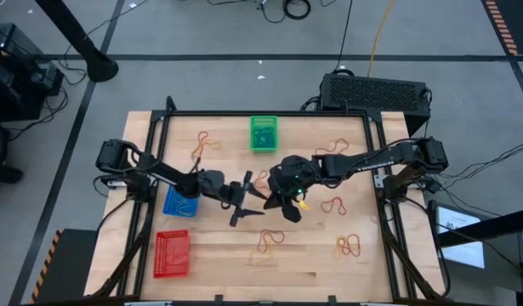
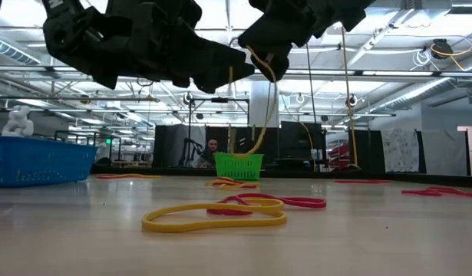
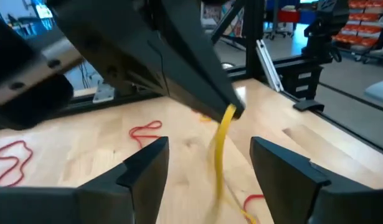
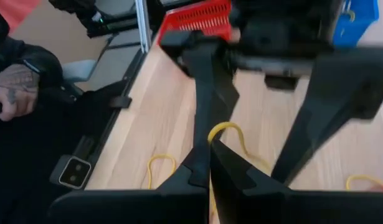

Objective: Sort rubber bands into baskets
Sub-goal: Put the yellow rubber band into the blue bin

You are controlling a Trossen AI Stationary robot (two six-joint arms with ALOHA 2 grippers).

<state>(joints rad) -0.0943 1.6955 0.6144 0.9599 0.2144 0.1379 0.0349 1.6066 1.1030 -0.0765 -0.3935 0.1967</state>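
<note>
Three mesh plastic baskets are sitting on the pale wood bench [image 1: 329,272]: green basket [image 1: 263,133] at the far edge, blue basket [image 1: 180,202] and red basket [image 1: 172,253] at left, contents unclear. Right gripper [image 1: 297,204], jaws pinched on a thin yellow rubber band [image 3: 220,146], is dangling it mid-bench; left gripper [image 1: 248,197] is facing it, jaws spread wide. Loose loops are lying scattered.

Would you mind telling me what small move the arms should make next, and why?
Probably the left gripper should close on the yellow rubber band. The right gripper is shut on that band and holds it hanging above the table, and it dangles between the left gripper's open fingers, so this looks like a handover waiting for the grasp.
</note>
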